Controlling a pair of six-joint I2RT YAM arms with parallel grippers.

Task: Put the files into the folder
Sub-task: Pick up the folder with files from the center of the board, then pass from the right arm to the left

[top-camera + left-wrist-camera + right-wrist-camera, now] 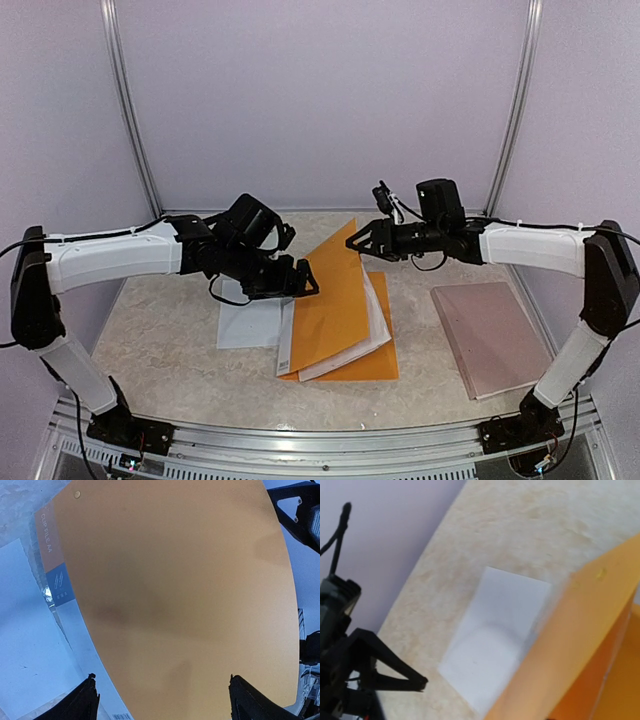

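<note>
Matt smooth folder (335,300), paper files (248,325), stone-look table (170,320).

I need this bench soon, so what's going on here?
It's a filing job, partway through. The orange folder lies on the table with its cover tilted up. White sheets lie inside it, and one more sheet sits on the table to its left. The left claw, open, is at the cover's left edge, and the right claw is by its top corner. Neither one grips the cover.
</note>
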